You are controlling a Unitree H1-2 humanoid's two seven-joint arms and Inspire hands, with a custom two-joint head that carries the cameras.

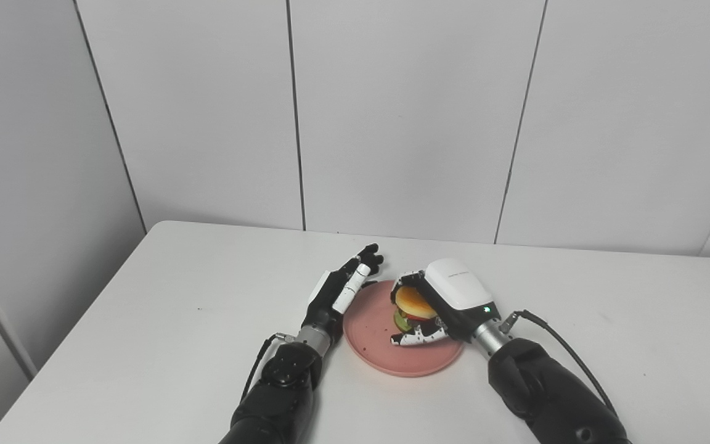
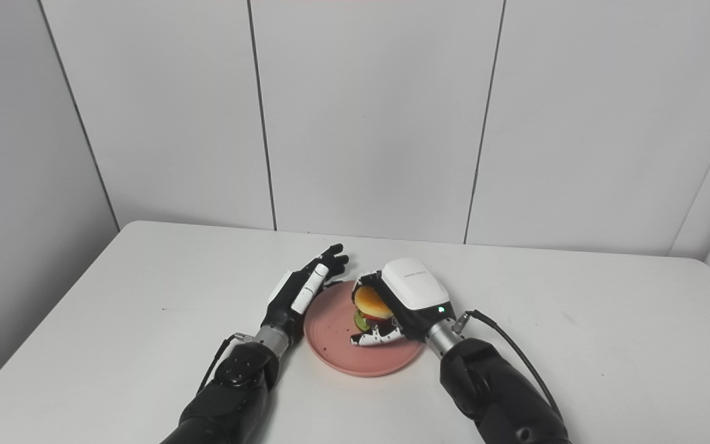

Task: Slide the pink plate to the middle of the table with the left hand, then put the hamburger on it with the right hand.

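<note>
Pink plate [image 1: 386, 354], round and smooth, lies mid-table with bare white table [image 1: 145, 320] all round. Right hand [image 1: 444, 305] grips the layered hamburger [image 1: 413, 307] over it; left hand [image 1: 342, 287], fingers spread, touches its left rim.

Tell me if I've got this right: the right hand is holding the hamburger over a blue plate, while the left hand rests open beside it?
Not quite: the plate is pink, not blue, as the left eye view shows. The rest stands: the right hand holds the hamburger over it, and the left hand rests open beside it.
</note>
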